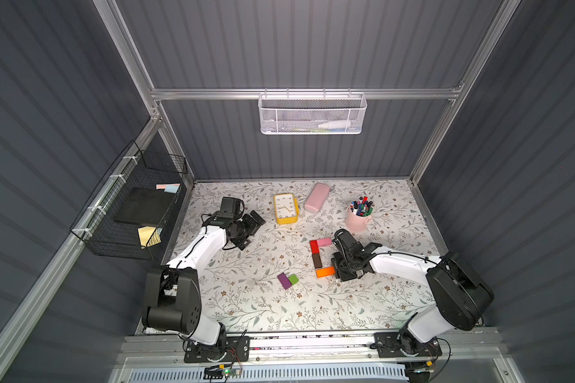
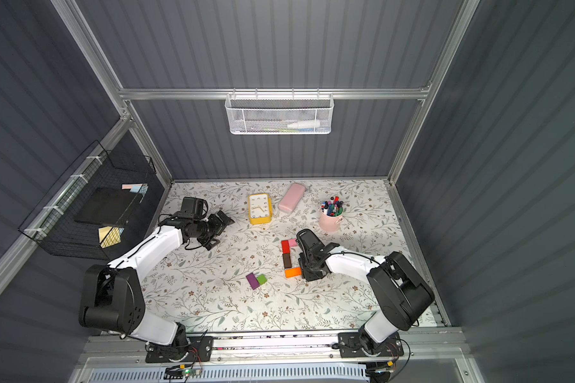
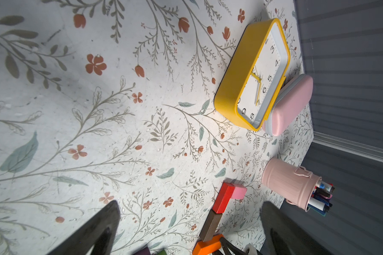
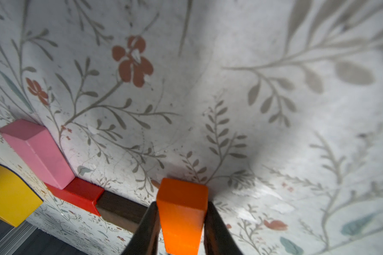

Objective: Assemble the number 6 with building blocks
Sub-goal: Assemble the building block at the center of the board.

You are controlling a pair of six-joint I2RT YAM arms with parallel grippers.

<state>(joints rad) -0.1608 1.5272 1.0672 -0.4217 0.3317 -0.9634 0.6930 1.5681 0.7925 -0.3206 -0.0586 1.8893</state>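
My right gripper [image 4: 181, 212] is shut on the long orange block [image 4: 181, 198], which lies on the floral table at the lower end of the dark brown block [image 1: 317, 260]. Brown, red [image 1: 314, 247] and pink [image 1: 324, 242] blocks form a column with pink jutting right at the top. In both top views the purple block [image 2: 252, 281] and green cube [image 2: 262, 279] lie together, left of the orange block [image 2: 292, 272]. The left gripper [image 3: 190, 207] is open and holds nothing, hovering at the far left [image 1: 256, 220].
A yellow clock [image 1: 285, 208], a rounded pink case [image 1: 316, 197] and a pink bucket of pens [image 1: 359, 215] stand behind the blocks. A black wire basket [image 1: 130, 205] hangs on the left wall and a white mesh basket [image 1: 312, 114] on the back wall.
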